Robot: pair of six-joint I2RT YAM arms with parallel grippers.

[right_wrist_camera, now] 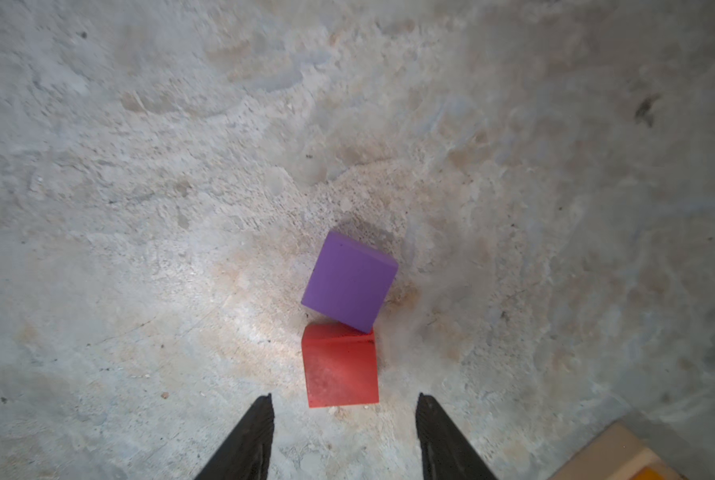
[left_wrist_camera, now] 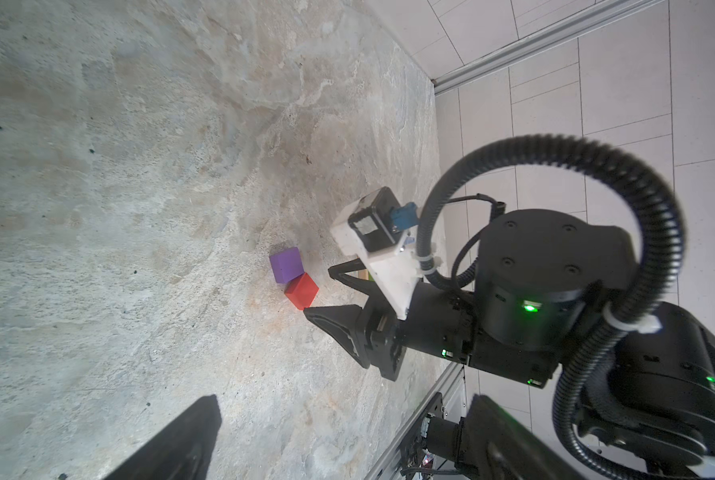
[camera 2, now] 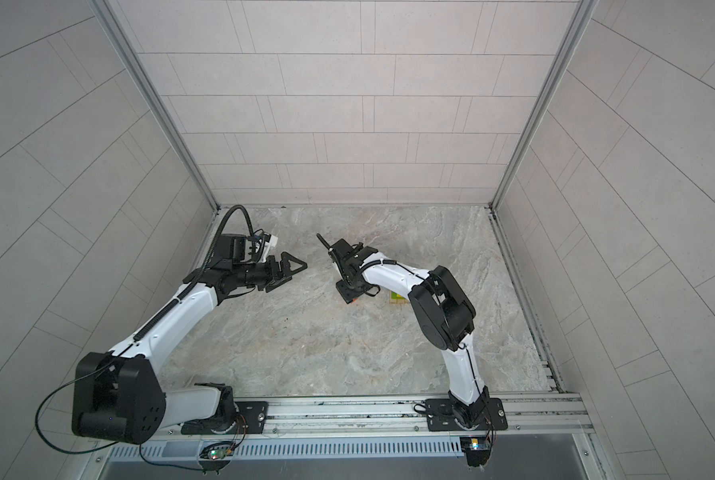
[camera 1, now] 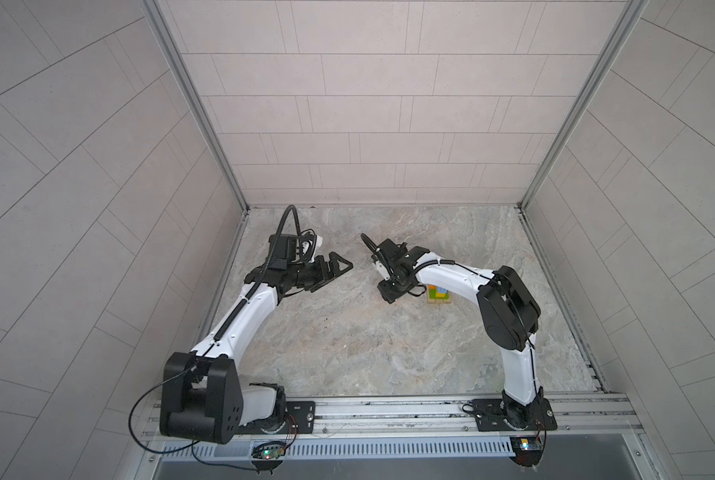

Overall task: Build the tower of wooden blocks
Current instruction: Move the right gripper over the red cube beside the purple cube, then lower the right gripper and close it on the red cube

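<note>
Both top views sat high over the front edge of the table (camera 1: 347, 353), looking down and back at the whole thing. Left wrist cam looked across it from farther off, right wrist cam pointed down, really close. Both wrist cams caught the same purple cube (right_wrist_camera: 349, 282) and red cube (right_wrist_camera: 339, 370).

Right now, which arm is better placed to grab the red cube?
Right. The right gripper, fingers apart, sits just short of the red cube, which touches the purple cube. The left gripper hangs open farther off.

Lab cell: tiled walls (camera 1: 389, 104), aluminium rail (camera 1: 389, 409)
</note>
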